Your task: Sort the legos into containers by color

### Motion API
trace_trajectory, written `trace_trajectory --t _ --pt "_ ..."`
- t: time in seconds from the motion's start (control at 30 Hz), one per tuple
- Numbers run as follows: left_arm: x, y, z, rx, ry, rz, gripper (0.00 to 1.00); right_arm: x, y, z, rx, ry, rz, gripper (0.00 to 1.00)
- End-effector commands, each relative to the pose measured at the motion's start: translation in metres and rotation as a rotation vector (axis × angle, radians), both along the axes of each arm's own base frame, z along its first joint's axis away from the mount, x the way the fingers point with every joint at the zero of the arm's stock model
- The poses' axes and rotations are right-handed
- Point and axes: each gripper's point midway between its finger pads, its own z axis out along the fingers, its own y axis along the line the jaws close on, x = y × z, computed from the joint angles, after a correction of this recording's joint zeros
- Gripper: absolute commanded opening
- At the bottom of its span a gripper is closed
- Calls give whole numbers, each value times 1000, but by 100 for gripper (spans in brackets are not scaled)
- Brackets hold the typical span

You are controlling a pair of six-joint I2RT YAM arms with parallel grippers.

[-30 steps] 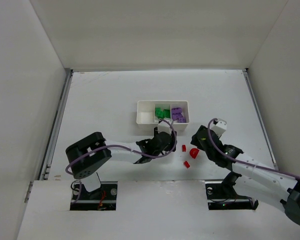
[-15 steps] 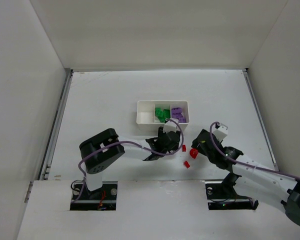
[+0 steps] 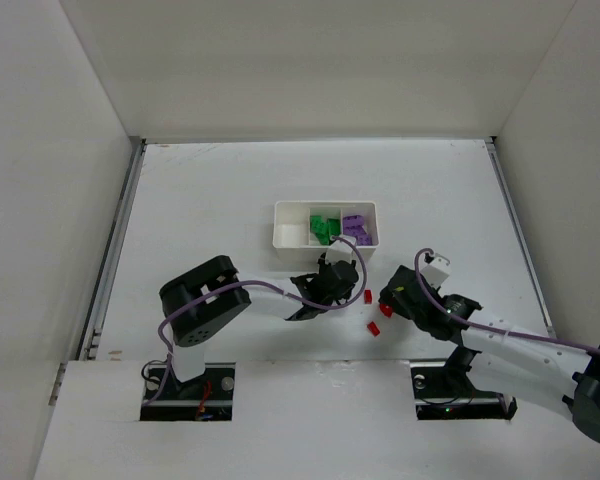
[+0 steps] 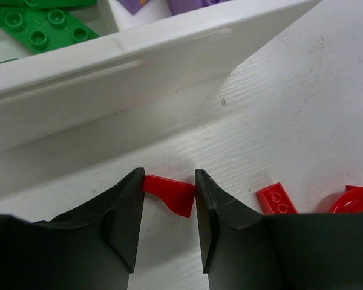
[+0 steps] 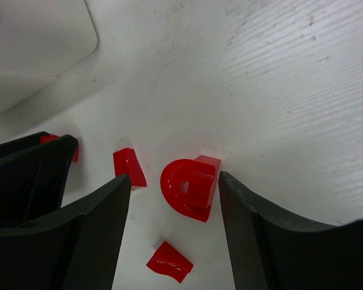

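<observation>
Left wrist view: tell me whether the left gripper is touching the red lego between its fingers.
Touching. The left wrist view shows the red lego spanning the left gripper, its edges meeting both inner finger faces with no gap.

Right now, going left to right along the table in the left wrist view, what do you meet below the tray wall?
In order: first black finger → red slope lego, touching both → second black finger → red two-stud lego → red arched lego, cut off by the right edge.

Black-and-white arms (image 3: pixel 195 310), purple cables (image 3: pixel 540 340)
</observation>
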Motion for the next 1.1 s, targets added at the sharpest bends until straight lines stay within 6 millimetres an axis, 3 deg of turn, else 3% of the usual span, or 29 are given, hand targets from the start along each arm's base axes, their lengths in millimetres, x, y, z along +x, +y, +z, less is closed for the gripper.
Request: trace_trajectory --t 0.0,0.37,0.53,0.67,0.93,1.07 --pt "-1 17 10 -1 -1 14 23 -8 8 -4 17 51 7 66" --pt "-13 49 56 -130 -64 27 23 -12 19 -15 -81 155 35 63" --pt "-13 59 73 -186 -92 32 23 -7 22 -22 -127 180 37 48" --pt "-11 72 103 -257 -133 54 23 -4 20 -22 -137 168 14 39" --pt "32 114 157 -342 -190 228 25 1 20 0 -128 64 24 38" --pt "61 123 165 -327 -201 299 25 0 19 5 -107 29 43 38"
